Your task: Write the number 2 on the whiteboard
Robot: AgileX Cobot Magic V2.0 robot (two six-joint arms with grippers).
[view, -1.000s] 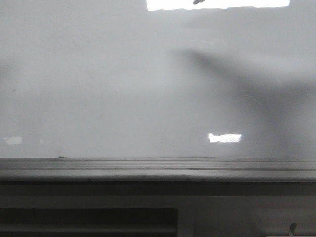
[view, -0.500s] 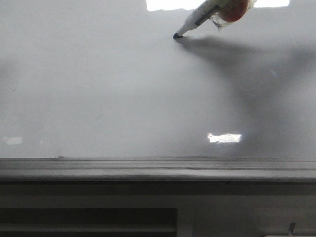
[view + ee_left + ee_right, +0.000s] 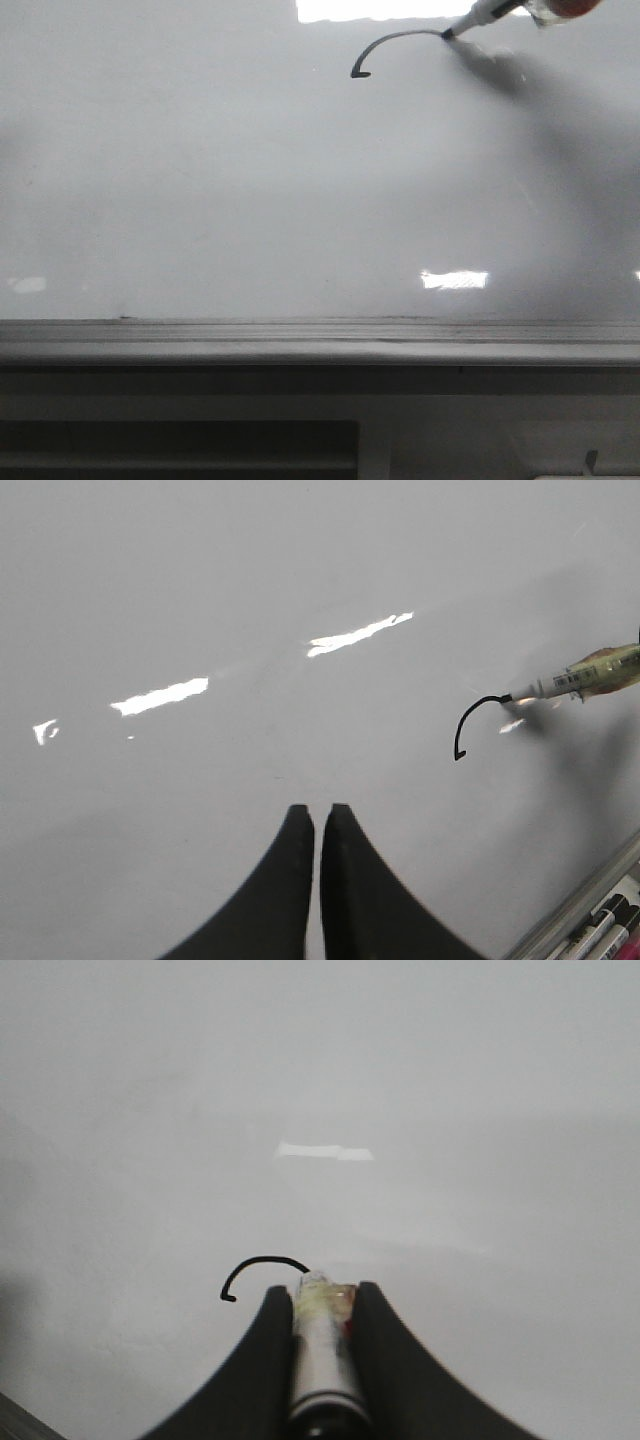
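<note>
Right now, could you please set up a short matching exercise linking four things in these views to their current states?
Things:
1. left pincer
2. right pincer
3. marker
4. number 2

States:
A. tip touching the whiteboard
B. only a hooked top stroke drawn
C. shut and empty
D. shut on the marker

Pairs: 1-C, 2-D, 3-A, 4-B

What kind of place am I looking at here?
Probably a lab or classroom test setup: a big glossy whiteboard with a grey frame, a marker held in the right gripper, spare markers by the edge.
</note>
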